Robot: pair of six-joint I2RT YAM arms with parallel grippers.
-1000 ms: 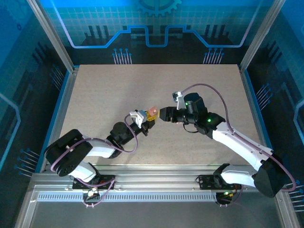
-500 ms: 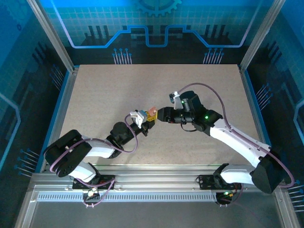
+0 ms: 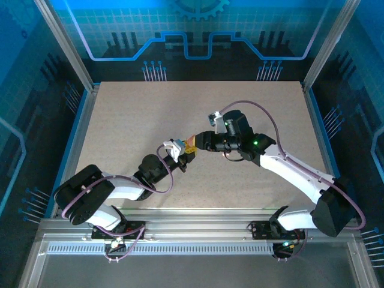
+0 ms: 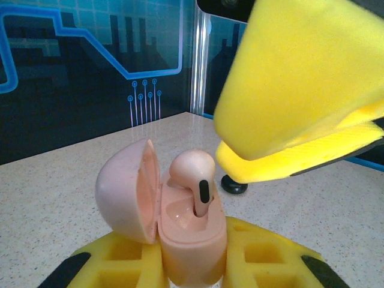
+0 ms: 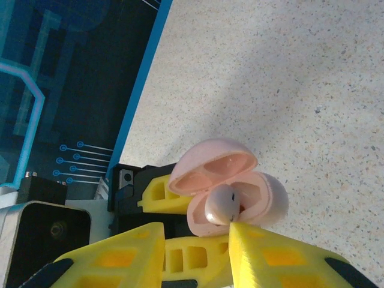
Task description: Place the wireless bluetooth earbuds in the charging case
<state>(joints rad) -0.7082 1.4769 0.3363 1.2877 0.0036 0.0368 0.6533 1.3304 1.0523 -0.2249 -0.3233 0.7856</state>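
left gripper (image 3: 187, 152) clamping the open pink charging case (image 4: 187, 235), pink earbud (image 4: 194, 173) sitting inside, right gripper (image 5: 195, 235) hovering beside it part-open and empty, having come closer than before

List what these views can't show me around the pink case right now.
The earbud stem tip: left wrist view, sunk in the charging case socket; seating depth unclear.
A small black object behind the case: left wrist view, partly covered by the right tool finger; unidentifiable.
Top view: case and earbud too small between the left tool and right tool.
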